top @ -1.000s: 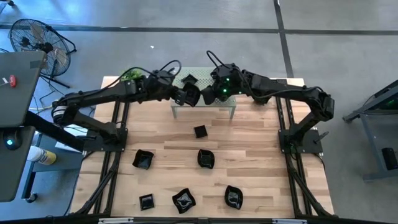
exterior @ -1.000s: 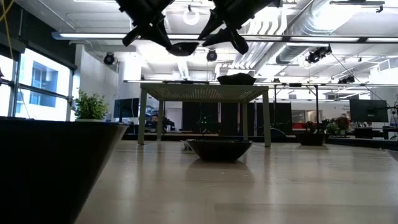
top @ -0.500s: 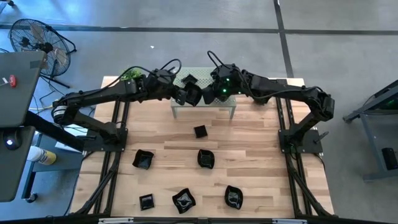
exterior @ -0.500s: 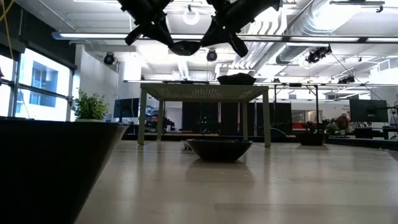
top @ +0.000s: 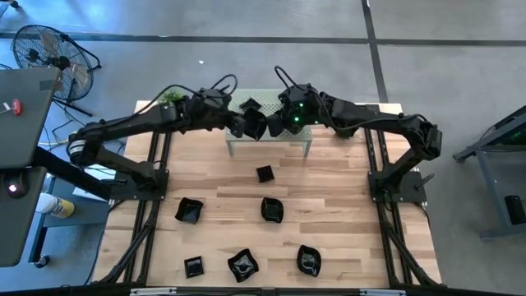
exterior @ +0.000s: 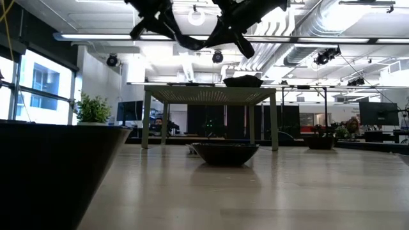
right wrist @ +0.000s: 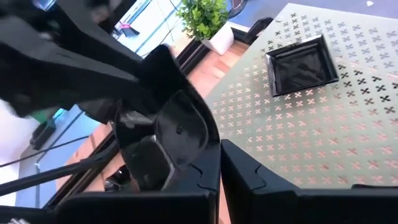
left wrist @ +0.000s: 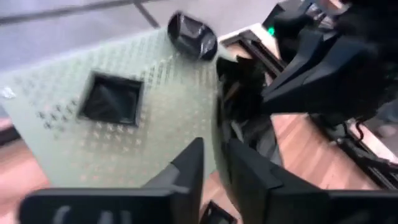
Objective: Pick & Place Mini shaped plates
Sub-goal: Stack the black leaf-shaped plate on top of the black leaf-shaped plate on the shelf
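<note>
At the counter's (top: 329, 197) 12 o'clock, the right hand (top: 265, 127) seems clenched on one plate (right wrist: 177, 140), which the left hand is letting go of.

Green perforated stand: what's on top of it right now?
On the green perforated stand sit a square black plate and a rounded one near its far edge. The left gripper and right gripper hang over its front edge, hiding that strip from above.
</note>
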